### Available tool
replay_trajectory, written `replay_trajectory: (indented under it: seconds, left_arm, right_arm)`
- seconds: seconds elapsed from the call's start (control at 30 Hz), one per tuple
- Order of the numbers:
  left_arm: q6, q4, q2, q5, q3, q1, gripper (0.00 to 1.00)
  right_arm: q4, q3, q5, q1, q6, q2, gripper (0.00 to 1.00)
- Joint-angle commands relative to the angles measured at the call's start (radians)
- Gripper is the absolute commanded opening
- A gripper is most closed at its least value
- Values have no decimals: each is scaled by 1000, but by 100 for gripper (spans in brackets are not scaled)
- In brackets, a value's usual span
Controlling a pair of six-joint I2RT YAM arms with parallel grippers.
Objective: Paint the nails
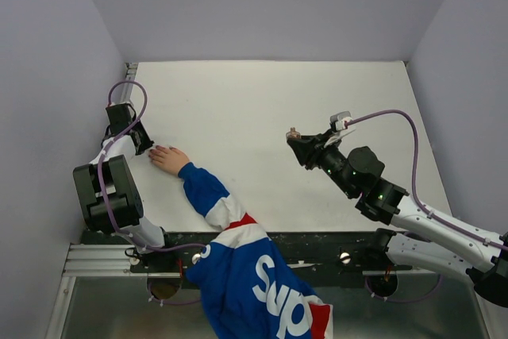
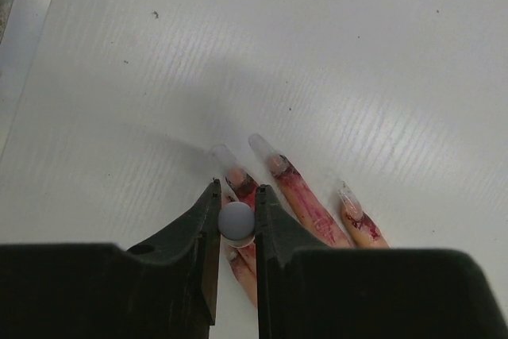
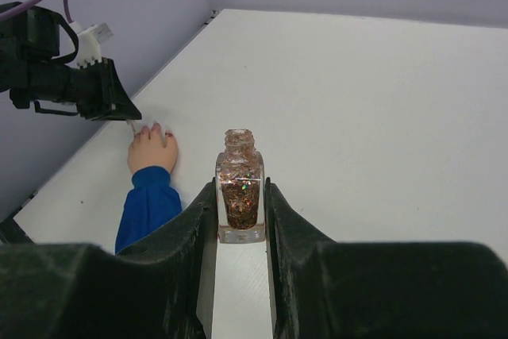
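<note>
A bare hand (image 1: 168,159) with a blue, white and red sleeve (image 1: 238,236) lies flat at the table's left. In the left wrist view its nails (image 2: 263,147) are long, clear and pinkish, on red-smeared fingers (image 2: 305,200). My left gripper (image 2: 236,196) is shut on the pale round brush cap (image 2: 236,221), held right above the fingers; the brush is hidden below it. My right gripper (image 3: 240,184) is shut on the open glitter polish bottle (image 3: 240,196), held upright above mid-table, right of the hand (image 3: 153,148). Both grippers show from above: left (image 1: 143,144), right (image 1: 295,142).
The white table (image 1: 262,109) is walled in by lilac panels at the back and both sides. A metal rail (image 1: 119,260) runs along the near edge by the arm bases. The left arm's purple cable (image 1: 131,89) loops above the hand.
</note>
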Motion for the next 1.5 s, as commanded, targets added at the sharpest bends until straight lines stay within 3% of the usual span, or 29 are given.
replay_trajectory:
  seconds: [0.0,1.47]
  left_arm:
    - [-25,-22,8,-35,22,4,0]
    - [-141,-107,151,23,209,85,0]
  right_arm:
    - [40,-3,-14,0,9,0,1]
    - [43,37,-19,2,1,50,1]
